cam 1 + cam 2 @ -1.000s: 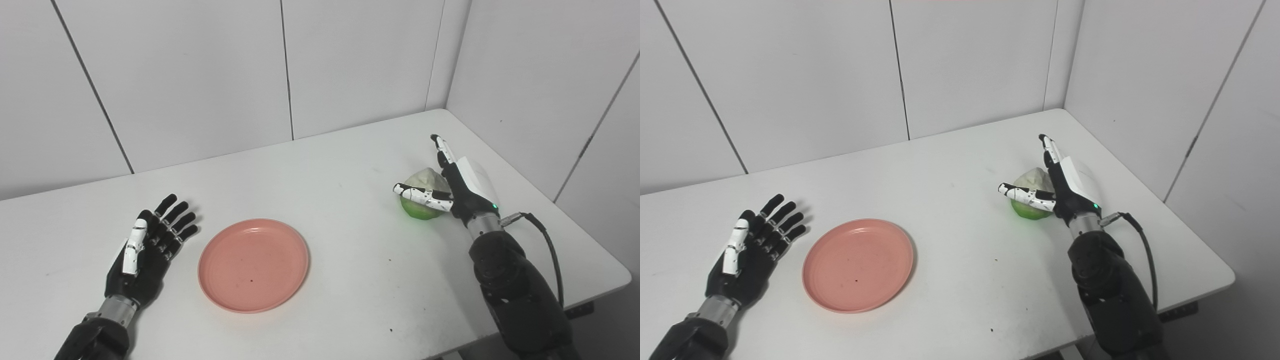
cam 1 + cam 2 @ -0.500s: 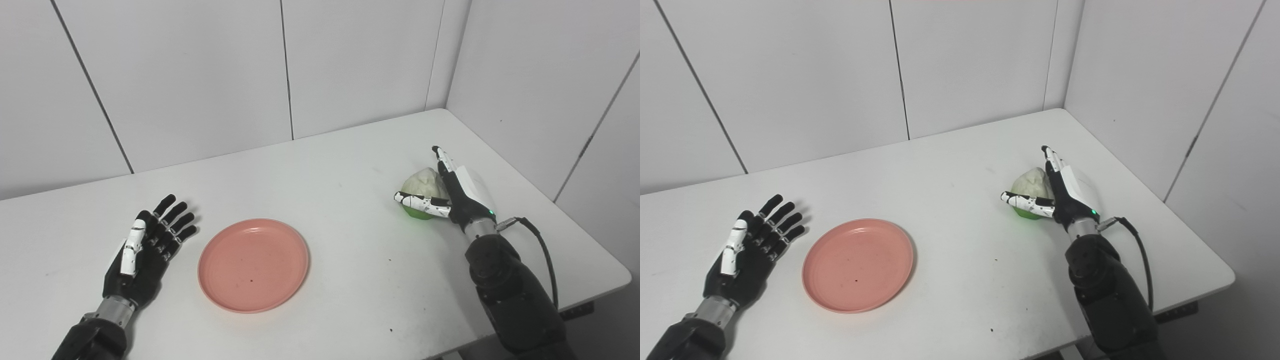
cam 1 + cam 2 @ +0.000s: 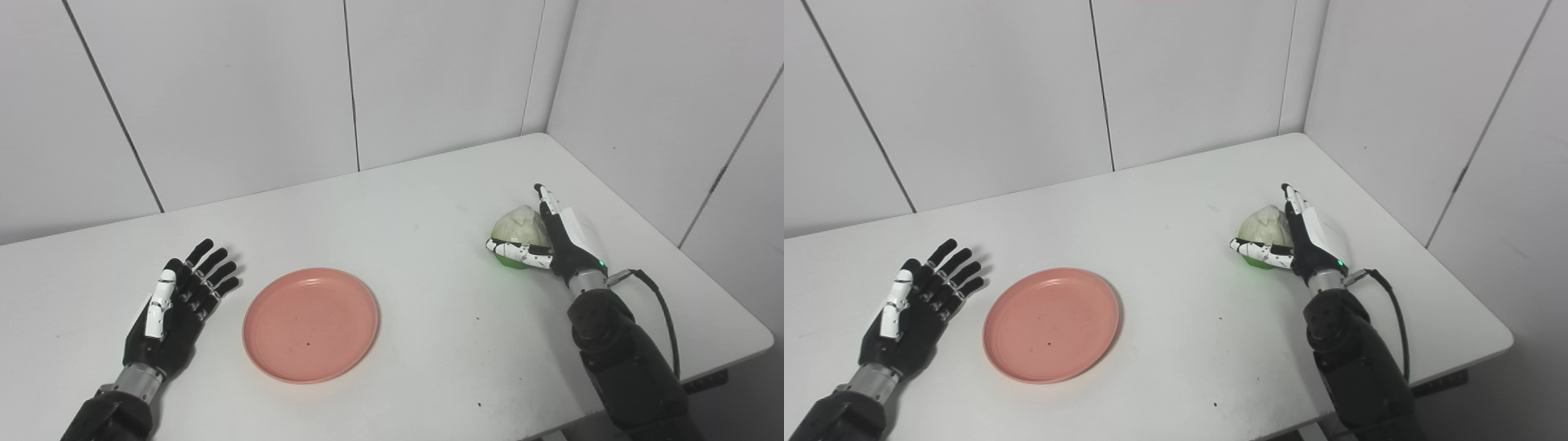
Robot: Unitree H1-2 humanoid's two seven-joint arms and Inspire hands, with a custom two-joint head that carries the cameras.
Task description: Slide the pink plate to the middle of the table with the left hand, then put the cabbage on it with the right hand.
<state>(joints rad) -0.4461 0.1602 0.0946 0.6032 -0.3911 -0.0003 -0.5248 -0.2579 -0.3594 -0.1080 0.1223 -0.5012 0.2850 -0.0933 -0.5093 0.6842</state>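
Right hand cups the cabbage without closing on it: the thumb lies across the near, green underside, and the fingers stand straight up along the far-right flank, spread rather than wrapped. Whether the palm touches the leaves I cannot tell. The cabbage sits on the surface, just to the inner side of that hand.

Well away toward the other arm lies the plate, flat and bare. Left hand rests palm up just beside its outer rim, fingers apart, holding nothing and not touching it.

By this layout the plate looks placed, though it lies somewhat nearer the left hand than dead centre. The step in hand appears to be the grasp of the cabbage. Next the fingers need to curl over its top to meet the thumb, firmly enough that the round head cannot roll out, before any lift and carry across.

Right eye view shows a little more of the thumb's length against the green base; left eye view shows the pale crown more fully. Neither reveals the contact behind it.
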